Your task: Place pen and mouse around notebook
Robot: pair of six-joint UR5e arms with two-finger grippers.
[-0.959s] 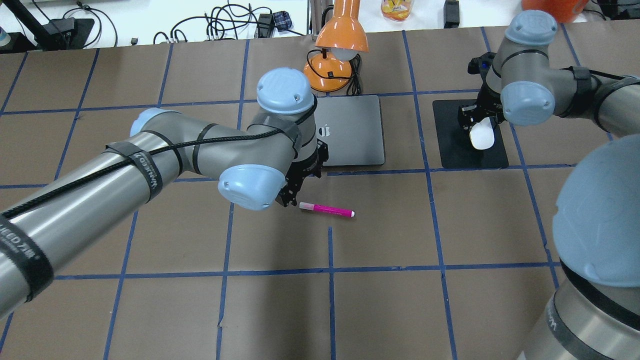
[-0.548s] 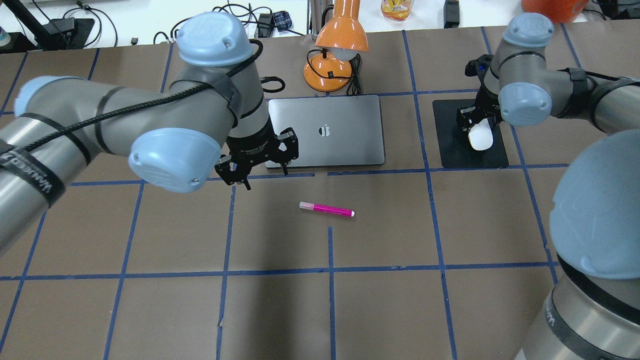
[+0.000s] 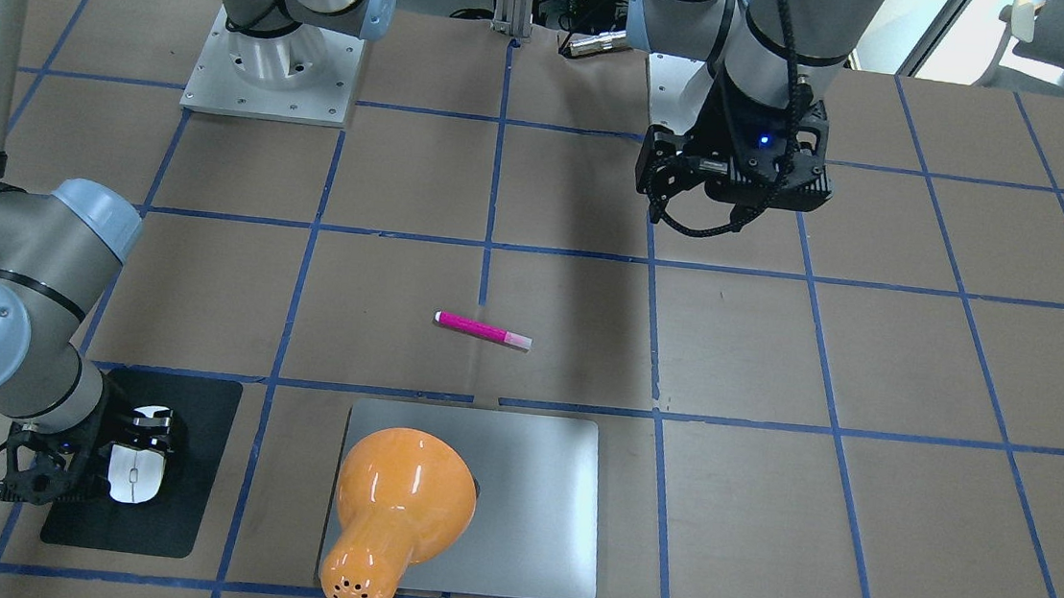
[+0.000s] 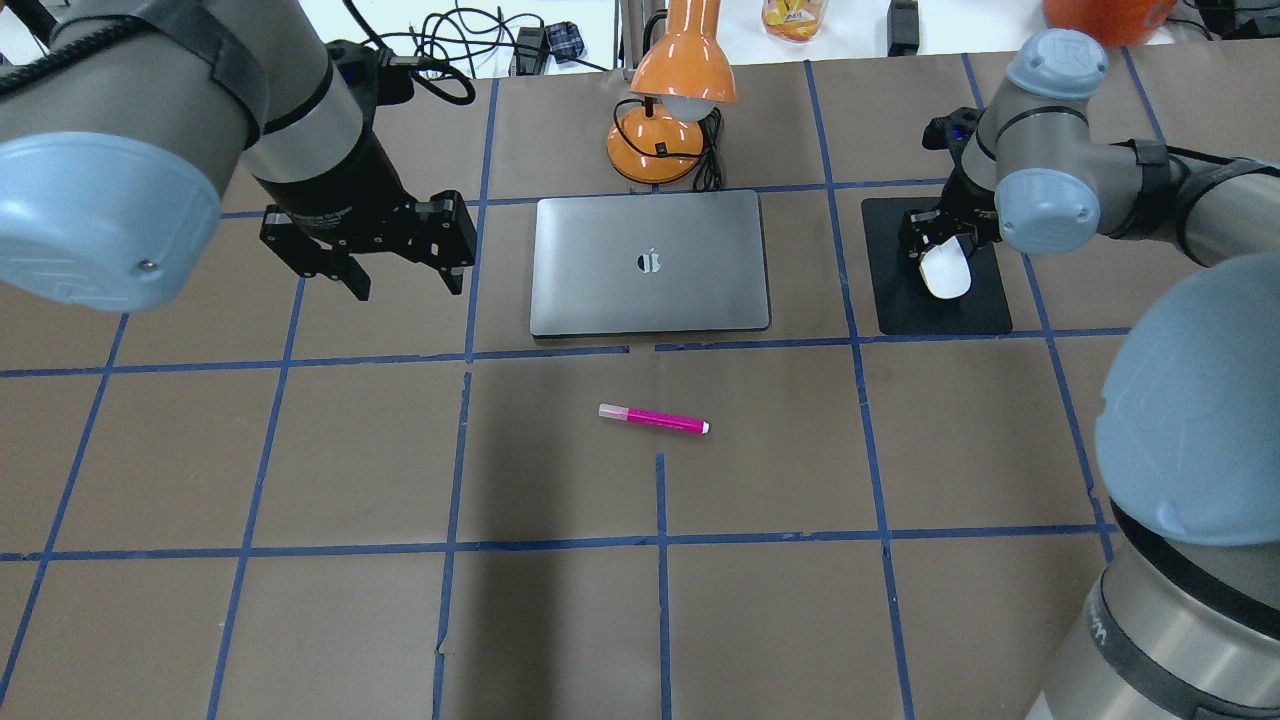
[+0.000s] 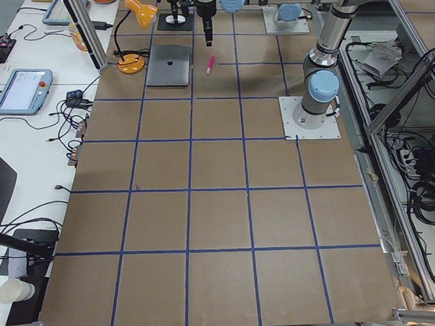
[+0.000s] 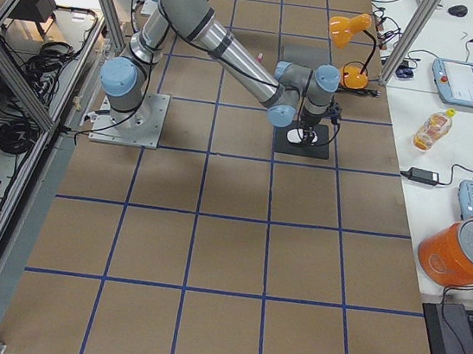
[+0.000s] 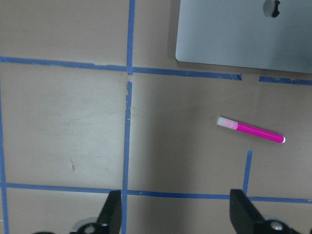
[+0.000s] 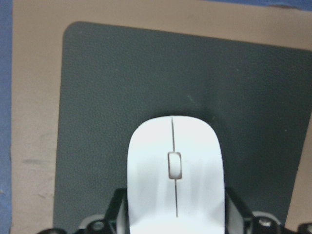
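The magenta pen (image 4: 654,419) lies flat on the table, in front of the silver notebook (image 4: 690,290), with nothing touching it. My left gripper (image 4: 403,283) hangs open and empty above the table, left of the notebook; in the left wrist view its fingers (image 7: 111,214) frame bare table, with the pen (image 7: 251,130) and the notebook's corner (image 7: 243,34) beyond. My right gripper (image 4: 942,255) is opening around the white mouse (image 4: 944,272) over the black mat (image 4: 900,310). The right wrist view shows the mouse (image 8: 174,170) between the opening jaws.
An orange desk lamp (image 4: 670,100) stands just behind the notebook, and its shade (image 3: 398,509) overhangs the notebook (image 3: 544,493) in the front-facing view. Cables and devices lie beyond the table's far edge. Blue tape lines grid the brown table.
My left arm has pulled away from the pen, rising and swinging left to beside the notebook. The right gripper has shifted slightly left with the mouse.
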